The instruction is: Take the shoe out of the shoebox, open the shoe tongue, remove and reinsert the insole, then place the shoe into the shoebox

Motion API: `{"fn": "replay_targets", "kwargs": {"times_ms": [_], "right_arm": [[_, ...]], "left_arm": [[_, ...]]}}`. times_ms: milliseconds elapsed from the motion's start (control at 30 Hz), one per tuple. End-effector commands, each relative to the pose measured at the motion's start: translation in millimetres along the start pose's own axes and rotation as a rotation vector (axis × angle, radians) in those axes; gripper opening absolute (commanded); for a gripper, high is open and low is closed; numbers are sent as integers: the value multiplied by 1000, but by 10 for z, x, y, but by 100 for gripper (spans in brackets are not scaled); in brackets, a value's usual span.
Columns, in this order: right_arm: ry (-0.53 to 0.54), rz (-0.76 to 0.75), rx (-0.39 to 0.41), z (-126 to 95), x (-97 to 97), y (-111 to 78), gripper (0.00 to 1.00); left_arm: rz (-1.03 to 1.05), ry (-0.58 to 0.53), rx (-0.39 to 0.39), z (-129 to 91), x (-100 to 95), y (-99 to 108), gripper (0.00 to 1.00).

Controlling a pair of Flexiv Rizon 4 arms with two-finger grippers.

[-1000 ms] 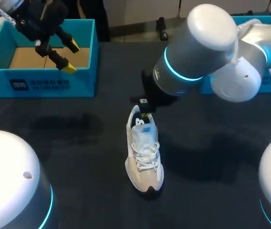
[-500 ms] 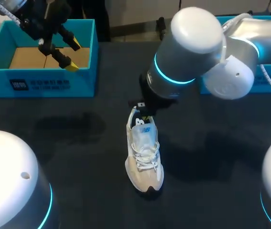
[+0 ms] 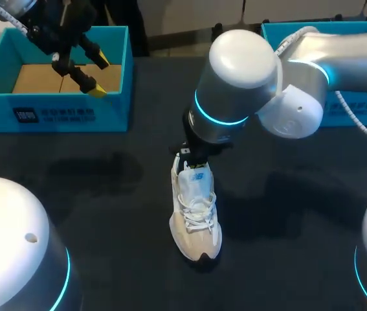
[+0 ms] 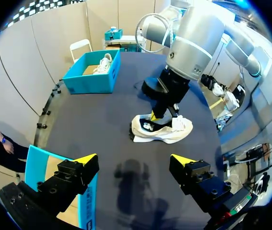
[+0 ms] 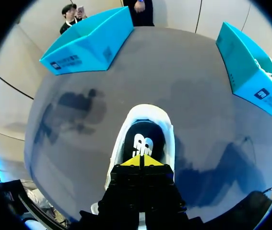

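Observation:
A white laced shoe stands on the dark table, toe toward me. My right gripper hangs just over its heel opening, largely hidden under the arm in the head view. In the right wrist view that gripper is shut, yellow tips pressed together with nothing seen between them, right above the dark insole inside the shoe. My left gripper is open over the left blue shoebox. From the left wrist view, its gripper is open, far from the shoe.
A second blue box stands at the back right, behind my right arm; it holds another white shoe. The left shoebox shows a bare cardboard floor. Bare dark table lies all around the shoe.
My right arm has swung left and come down closer over the shoe's heel. The left arm shifted slightly over its box. The shoe has not moved.

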State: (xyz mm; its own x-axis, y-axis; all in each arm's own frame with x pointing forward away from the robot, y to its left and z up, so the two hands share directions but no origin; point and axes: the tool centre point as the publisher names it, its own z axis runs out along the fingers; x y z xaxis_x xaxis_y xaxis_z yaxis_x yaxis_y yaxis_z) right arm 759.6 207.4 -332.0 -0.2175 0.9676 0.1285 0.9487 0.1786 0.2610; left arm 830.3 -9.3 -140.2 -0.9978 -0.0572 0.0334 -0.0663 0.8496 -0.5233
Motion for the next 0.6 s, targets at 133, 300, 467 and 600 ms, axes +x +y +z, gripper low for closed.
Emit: {"fn": "replay_targets", "kwargs": {"times_ms": [133, 300, 467, 600], "right_arm": [[-14, 1, 22, 99, 20, -18, 0], [-18, 6, 14, 196, -2, -37, 0], [1, 8, 36, 258, 7, -55, 0], [21, 1, 63, 296, 27, -80, 0]], "left_arm": [[0, 0, -2, -3, 3, 0, 100], [0, 0, -2, -3, 3, 0, 100], [0, 0, -2, -3, 3, 0, 100], [0, 0, -2, -3, 3, 0, 100]]}}
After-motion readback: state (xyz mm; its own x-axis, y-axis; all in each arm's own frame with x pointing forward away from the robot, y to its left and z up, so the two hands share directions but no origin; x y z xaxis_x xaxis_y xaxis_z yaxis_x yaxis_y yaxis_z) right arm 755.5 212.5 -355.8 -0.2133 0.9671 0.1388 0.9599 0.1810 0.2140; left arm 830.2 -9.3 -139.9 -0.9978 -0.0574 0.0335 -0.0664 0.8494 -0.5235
